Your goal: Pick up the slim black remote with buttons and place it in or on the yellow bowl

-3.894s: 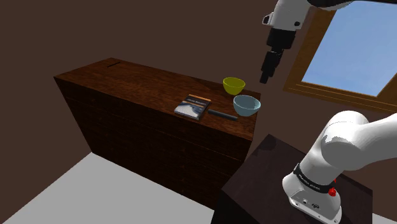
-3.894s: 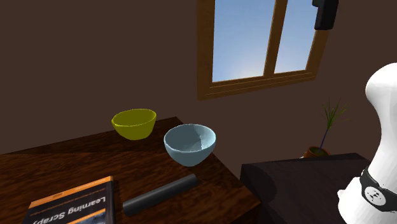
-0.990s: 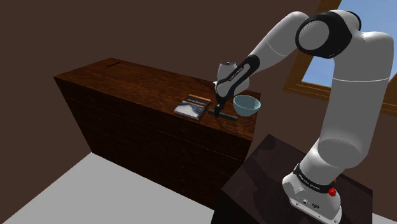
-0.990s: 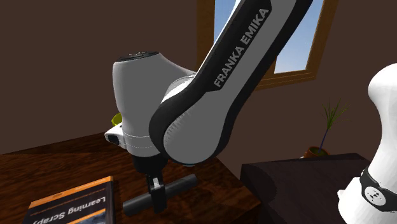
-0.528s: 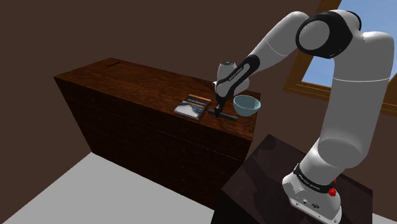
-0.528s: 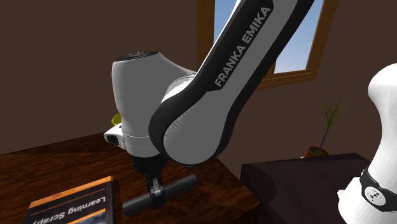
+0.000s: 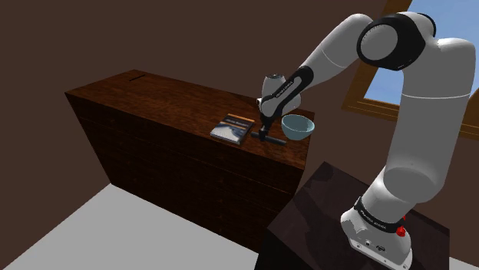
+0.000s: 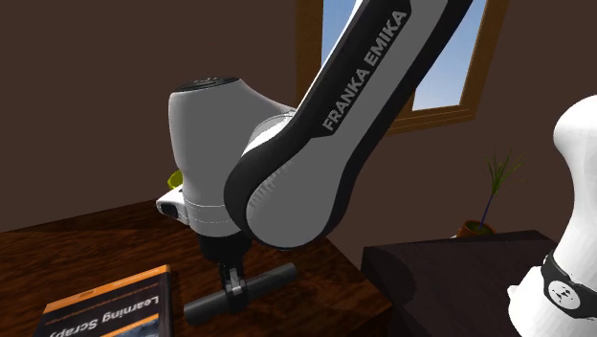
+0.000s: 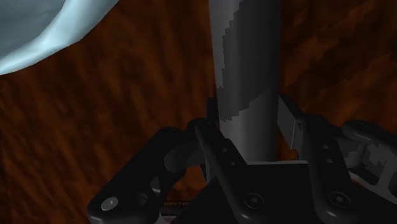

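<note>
**Shoulder view.** The remote (image 7: pixel 273 139) lies flat on the cabinet (image 7: pixel 153 96), near its window end, between the book (image 7: pixel 233 129) and the blue bowl (image 7: pixel 298 127). The gripper (image 7: pixel 263 133) points straight down onto the remote's book-side end.

**Second exterior view.** The remote (image 8: pixel 271 278) is a slim dark bar resting on the wood. The gripper (image 8: pixel 231 289) straddles it across the short axis, somewhat off centre toward the book (image 8: pixel 110 311). A sliver of the yellow bowl (image 8: pixel 175 179) shows behind the white wrist, farther back on the cabinet top.

**Wrist view.** The remote (image 9: pixel 248 57) runs out from between the fingers (image 9: pixel 289 124). The jaws stand narrow, with a pad against each long side, so the gripper (image 9: pixel 248 127) appears closed on the remote. The remote is not yet lifted. The blue bowl (image 9: pixel 38 32) sits just beside it.

**Handling.**
- The remote is judged light and rigid, and it should not deform under clamp force.
- The finish looks smooth, so slip or rotation in the pads is the main risk.
- Correct hold is across the narrow width, as set.
- Because the grip is off centre, the long free end may droop on the lift.
- The bar is longer than the yellow bowl looks wide, so expect it to rest tilted against the rim.
</note>
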Controlling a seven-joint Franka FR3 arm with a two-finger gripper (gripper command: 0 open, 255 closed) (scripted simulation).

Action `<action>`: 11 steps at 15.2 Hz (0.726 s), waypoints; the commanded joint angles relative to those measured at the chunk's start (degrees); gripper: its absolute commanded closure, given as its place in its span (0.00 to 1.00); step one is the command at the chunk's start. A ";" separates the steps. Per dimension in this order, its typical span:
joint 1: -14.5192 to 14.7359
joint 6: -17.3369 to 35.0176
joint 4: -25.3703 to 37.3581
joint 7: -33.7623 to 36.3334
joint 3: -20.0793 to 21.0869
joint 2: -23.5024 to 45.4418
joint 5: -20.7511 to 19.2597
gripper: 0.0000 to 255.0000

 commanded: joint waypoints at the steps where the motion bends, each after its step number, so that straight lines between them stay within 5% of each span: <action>1: -0.13 -0.64 0.03 -0.05 -0.17 -0.47 -0.05 1.00; 11: 0.06 -7.40 0.51 -0.29 -0.31 -6.77 -0.26 1.00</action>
